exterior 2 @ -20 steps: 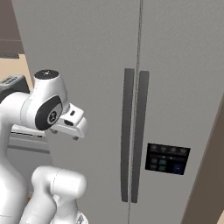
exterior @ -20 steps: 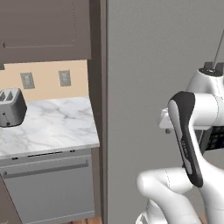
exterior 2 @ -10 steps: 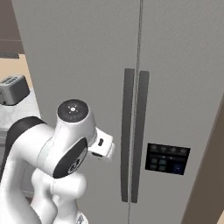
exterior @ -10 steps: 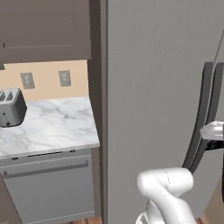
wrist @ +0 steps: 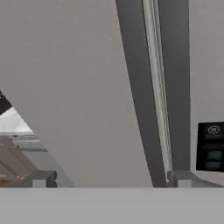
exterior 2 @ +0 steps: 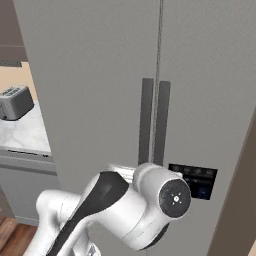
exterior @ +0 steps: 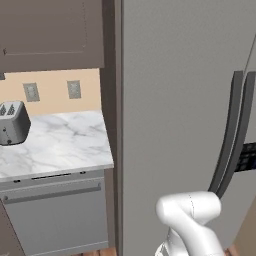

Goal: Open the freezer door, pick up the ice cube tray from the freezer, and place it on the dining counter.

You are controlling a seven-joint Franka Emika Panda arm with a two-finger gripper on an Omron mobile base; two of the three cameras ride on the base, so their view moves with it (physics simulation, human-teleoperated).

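Note:
The freezer (exterior: 170,100) stands shut, so the ice cube tray is hidden behind its doors. The freezer door (exterior 2: 90,75) is the wide grey panel on the left, with its dark vertical handle (exterior 2: 146,120) at the centre seam. In the hand view my gripper (wrist: 110,179) is open and faces this door (wrist: 74,87) from close by. Its right fingertip (wrist: 181,178) sits just under the lower end of the handle (wrist: 140,109), and its left fingertip (wrist: 39,179) is past the panel's left edge. Nothing is between the fingers. The dining counter is out of view.
The narrower right door carries its own handle (exterior 2: 163,122) and a dark control panel (exterior 2: 195,180). Left of the appliance a marble worktop (exterior: 55,145) bears a toaster (exterior: 12,122), with a grey dishwasher front (exterior: 55,210) below and brown wall cabinets (exterior: 50,35) above.
The arm has folded down from an upright pose to low in front of the doors, with the hand now pointing at the handle seam. The gripper stayed open.

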